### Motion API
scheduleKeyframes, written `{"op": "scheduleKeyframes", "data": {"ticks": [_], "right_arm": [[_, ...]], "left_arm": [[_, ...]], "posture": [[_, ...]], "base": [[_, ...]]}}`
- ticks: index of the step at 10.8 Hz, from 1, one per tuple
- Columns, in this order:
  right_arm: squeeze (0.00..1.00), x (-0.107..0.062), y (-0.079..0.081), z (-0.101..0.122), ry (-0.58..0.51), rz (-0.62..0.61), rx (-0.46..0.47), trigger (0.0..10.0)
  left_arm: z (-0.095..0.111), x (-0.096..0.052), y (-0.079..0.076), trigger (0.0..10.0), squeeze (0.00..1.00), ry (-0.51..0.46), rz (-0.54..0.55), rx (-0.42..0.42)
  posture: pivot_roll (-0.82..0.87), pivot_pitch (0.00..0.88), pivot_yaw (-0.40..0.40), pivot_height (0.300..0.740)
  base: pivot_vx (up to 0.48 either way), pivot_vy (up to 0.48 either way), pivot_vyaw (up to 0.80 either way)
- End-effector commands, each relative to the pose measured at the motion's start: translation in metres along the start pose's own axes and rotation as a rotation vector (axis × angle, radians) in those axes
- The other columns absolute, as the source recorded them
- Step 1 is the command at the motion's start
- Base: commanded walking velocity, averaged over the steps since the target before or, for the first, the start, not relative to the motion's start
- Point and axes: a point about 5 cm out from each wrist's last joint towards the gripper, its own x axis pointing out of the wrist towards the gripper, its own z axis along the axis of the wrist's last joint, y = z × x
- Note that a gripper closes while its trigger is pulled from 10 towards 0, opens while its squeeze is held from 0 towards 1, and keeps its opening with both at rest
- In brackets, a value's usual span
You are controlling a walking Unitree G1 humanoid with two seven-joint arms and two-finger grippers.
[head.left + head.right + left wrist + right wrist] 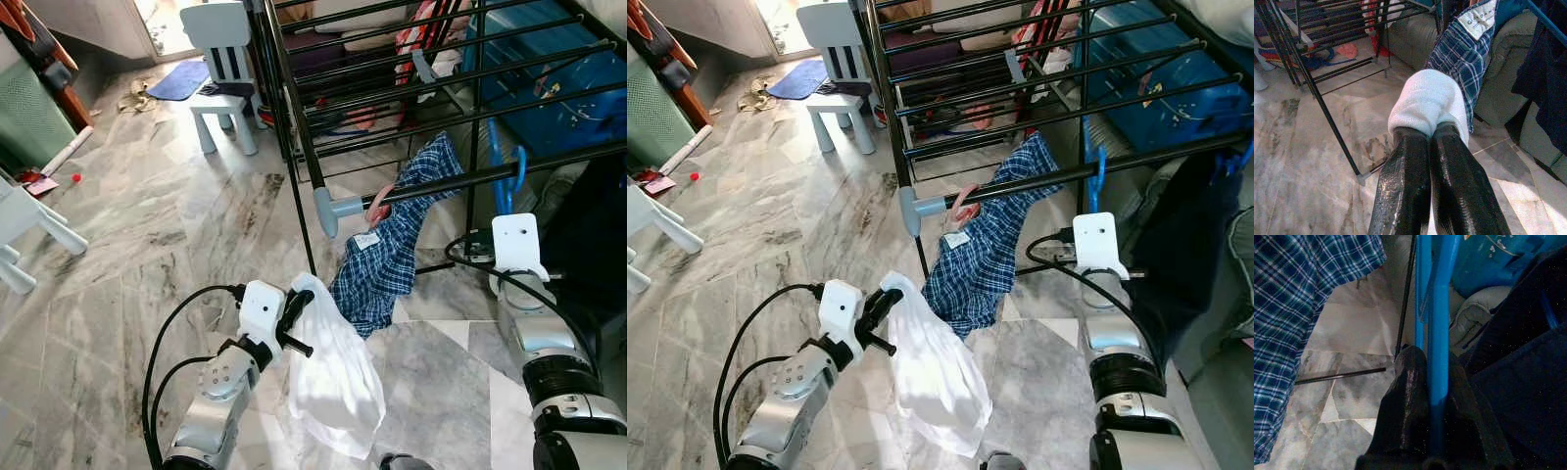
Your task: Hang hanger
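blue plastic hanger [518, 168] hooks the rack rail [460, 181] above my right hand [490, 245]; left hand [294, 315] pinches a limp white cloth [333, 377]. right wrist view: fingers [1405, 396] clamp its stiff, light, likely slippery bar, so i'd grip there.

The right gripper's [1432, 382] fingertips are hidden in both eye views behind its white wrist block [519, 245], and the blue hanger [1437, 333] it pinches runs off the top of the right wrist view, so its hook cannot be seen there. The dark garment [1181, 255] beside that hanger is cut off by the picture's right edge. The white cloth [1430, 100] covers the tips of the left gripper [1430, 134], and its lower part lies beyond the left wrist view.
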Motion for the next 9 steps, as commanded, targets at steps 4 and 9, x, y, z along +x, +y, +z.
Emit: {"op": "scheduleKeyframes", "data": {"ticks": [4, 9], "right_arm": [[1.0, -0.0006, 0.0058, -0.0071, 0.025, 0.031, -0.027, 10.0], [1.0, 0.0014, 0.0009, -0.0041, 0.005, 0.019, -0.092, 10.0]], "left_arm": [[-0.0002, -0.0001, 0.0032, 10.0, 0.0, 0.005, 0.009, 0.016], [-0.0015, 0.0008, 0.0024, 10.0, 0.0, 0.013, 0.01, 0.014]], "posture": [[-0.13, 0.088, 0.141, 0.74], [-0.13, 0.087, 0.14, 0.74]], "base": [[0.0, 0.0, 0.0], [0.0, 0.0, 0.0]]}}
